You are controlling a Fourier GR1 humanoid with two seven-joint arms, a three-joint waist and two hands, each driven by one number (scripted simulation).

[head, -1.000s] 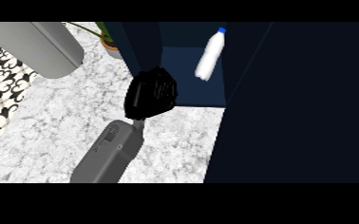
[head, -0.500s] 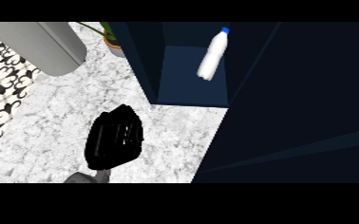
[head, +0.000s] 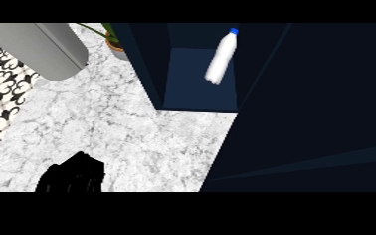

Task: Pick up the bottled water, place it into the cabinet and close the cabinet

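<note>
The bottled water (head: 220, 58), white with a blue cap, stands tilted inside the open dark-blue cabinet (head: 200, 92), on its floor toward the right wall. My left hand (head: 72, 175) shows low at the view's bottom left over the marble counter, far from the cabinet. Its fingers are relaxed and hold nothing. The cabinet's door (head: 308, 129) stands open as a big dark panel filling the right side. My right hand does not show.
A grey cylinder (head: 44, 50) lies at the upper left. A potted plant (head: 115, 41) stands beside the cabinet's left wall. A black-and-white patterned surface (head: 13, 87) runs along the left edge. White marble counter (head: 147, 129) lies between hand and cabinet.
My left hand has pulled back from the cabinet's opening down toward the lower left edge. The bottle stays inside the cabinet, unmoved.
</note>
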